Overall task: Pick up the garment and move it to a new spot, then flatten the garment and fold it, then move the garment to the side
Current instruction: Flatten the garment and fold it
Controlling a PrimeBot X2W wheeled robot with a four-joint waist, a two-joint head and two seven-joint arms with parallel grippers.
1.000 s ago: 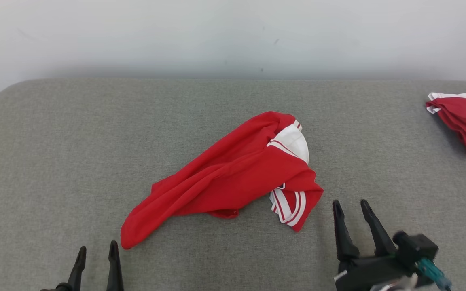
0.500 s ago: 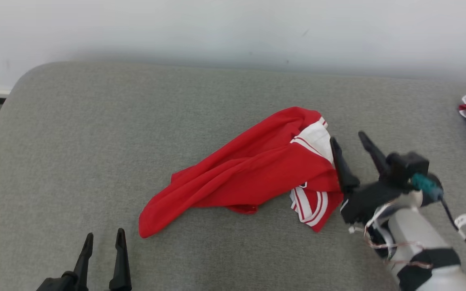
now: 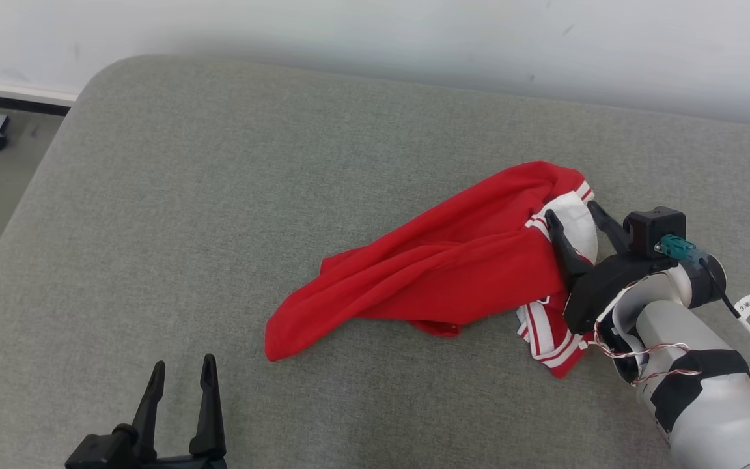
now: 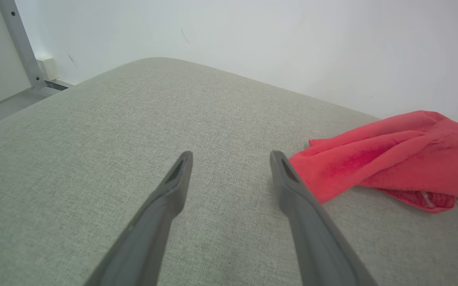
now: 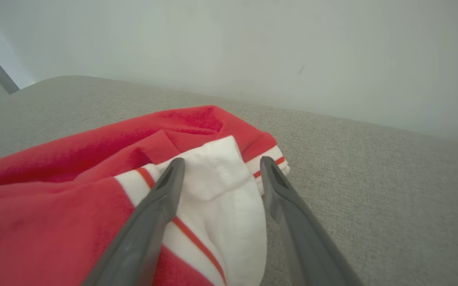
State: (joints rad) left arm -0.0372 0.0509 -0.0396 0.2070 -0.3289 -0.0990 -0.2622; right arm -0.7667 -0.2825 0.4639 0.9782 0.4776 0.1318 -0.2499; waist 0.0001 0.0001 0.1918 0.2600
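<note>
I'm on the first step, the pick-up. The garment (image 3: pixel 440 270) lies crumpled on the grey padded surface (image 3: pixel 219 195), right of centre, and none of it is lifted yet.

On my left, the left end effector (image 3: pixel 182 365) hangs low over bare padding, fingers apart and empty, near the garment's red tail. From there the cloth runs up and to the right, ending in a white fold with red stripes.

The right end effector (image 3: pixel 571 212) straddles that white fold with its fingers apart, one against the cloth by the stripe and the other at the fold's outer edge. Nothing is pinched.

Next, I judge, I should close on that fold with enough layers between the fingers, then lift it clear before carrying it.
</note>
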